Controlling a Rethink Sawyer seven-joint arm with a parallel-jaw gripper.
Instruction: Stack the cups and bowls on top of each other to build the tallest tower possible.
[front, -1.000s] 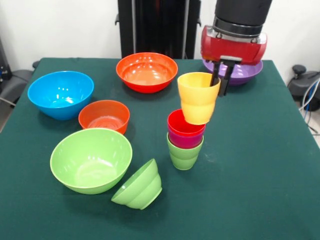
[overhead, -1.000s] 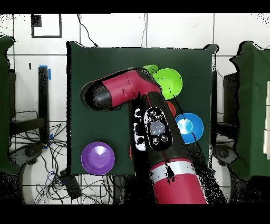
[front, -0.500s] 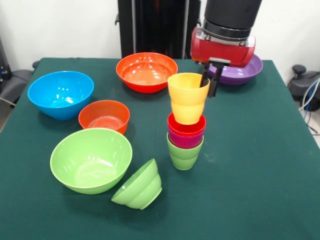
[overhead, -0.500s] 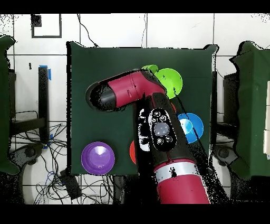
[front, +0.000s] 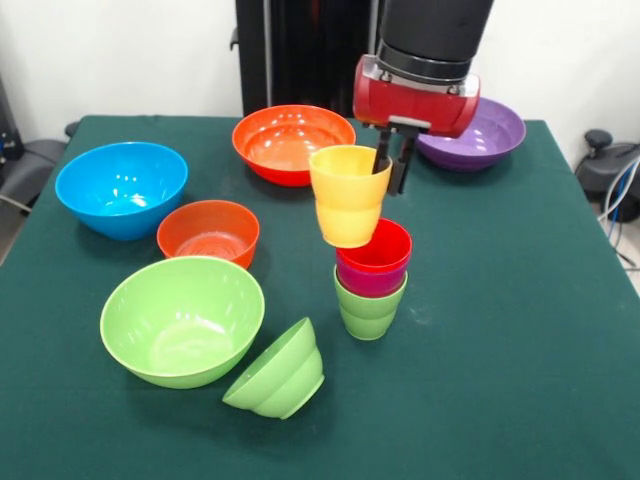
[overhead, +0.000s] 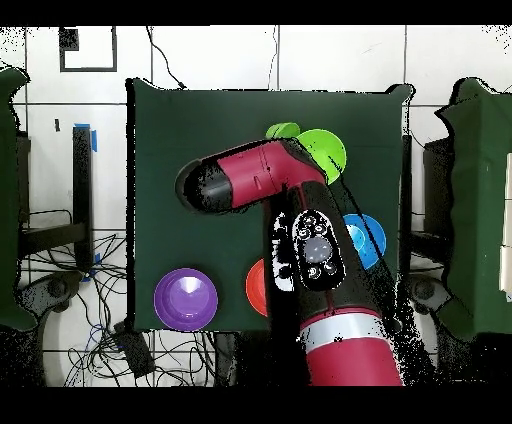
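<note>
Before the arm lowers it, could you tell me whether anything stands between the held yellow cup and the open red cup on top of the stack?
Nothing visible does. The yellow cup hangs from the gripper above and beside the red cup, whose mouth is open.

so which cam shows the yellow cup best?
The front view. The yellow cup shows whole there, held at its rim by the hand, above and beside the red cup. Overhead, the arm hides it.
</note>
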